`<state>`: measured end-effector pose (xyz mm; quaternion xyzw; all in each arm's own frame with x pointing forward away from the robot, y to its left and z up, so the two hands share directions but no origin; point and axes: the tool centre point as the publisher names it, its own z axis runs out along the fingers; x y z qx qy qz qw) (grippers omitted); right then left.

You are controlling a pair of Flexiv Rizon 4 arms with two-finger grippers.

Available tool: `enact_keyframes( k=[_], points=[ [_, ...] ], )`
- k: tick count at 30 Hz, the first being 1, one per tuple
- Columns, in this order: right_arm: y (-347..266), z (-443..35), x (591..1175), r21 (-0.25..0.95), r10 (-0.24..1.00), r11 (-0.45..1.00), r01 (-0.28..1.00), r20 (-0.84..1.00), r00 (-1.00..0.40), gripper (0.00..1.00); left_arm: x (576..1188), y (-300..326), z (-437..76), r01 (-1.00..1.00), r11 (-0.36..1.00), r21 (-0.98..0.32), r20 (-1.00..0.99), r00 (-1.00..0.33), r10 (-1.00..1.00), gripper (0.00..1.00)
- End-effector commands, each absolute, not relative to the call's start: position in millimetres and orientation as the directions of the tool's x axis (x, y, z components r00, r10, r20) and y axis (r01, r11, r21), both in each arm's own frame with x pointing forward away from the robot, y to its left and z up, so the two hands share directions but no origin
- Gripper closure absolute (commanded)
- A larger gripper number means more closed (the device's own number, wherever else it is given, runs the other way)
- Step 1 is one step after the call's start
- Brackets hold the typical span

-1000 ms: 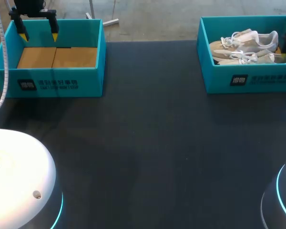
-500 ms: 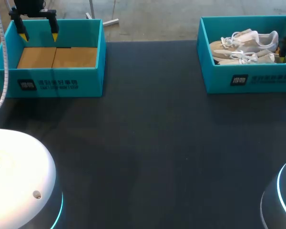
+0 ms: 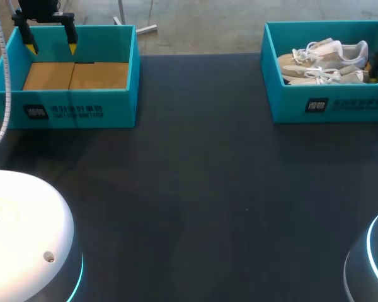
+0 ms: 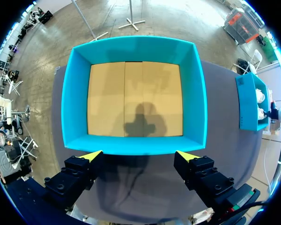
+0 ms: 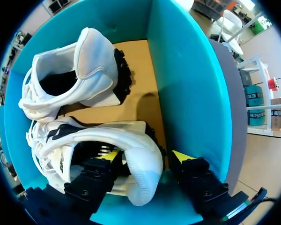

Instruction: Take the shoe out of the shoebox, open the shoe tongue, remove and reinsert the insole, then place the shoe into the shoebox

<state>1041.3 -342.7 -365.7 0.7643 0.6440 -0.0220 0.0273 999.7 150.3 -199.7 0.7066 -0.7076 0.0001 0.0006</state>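
Shoe [image 5: 126, 138] sits beside its mate [image 5: 93, 70] in the teal shoebox [image 5: 187, 89] at the far right of the bench [image 3: 201, 189], heel between my released right jaws, while my left jaws hang released over the other teal box [image 4: 75, 108].

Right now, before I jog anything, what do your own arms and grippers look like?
The left gripper and right gripper both have black blocky fingers with bolt heads and bright yellow wedge tips. A white ribbed hose runs along the left arm. The rounded white left arm base and the right arm base carry cyan light rings.
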Motion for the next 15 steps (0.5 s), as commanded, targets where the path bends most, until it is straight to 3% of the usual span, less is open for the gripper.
enact_keyframes(
  k=[1, 7, 15],
  points=[
    [-346.7, -372.0, 1041.9, 0.012, 0.984, -0.164, 0.986, -0.065, 0.164, 0.49, 999.8, 150.2, -199.8, -1.000, 0.001, 0.001, 0.001, -0.001, -1.000, 0.00],
    [-342.7, -375.0, 1040.1, 0.010, 0.985, -0.159, 0.987, -0.063, 0.159, 0.50, 999.8, 150.2, -199.8, -1.000, 0.001, 0.001, 0.001, -0.001, -1.000, 0.00],
    [-338.2, -377.6, 1037.6, 0.005, 0.986, -0.154, 0.988, -0.058, 0.154, 0.35, 999.8, 150.2, -199.8, -1.000, 0.001, 0.001, 0.001, -0.001, -1.000, 0.00]
  ],
)
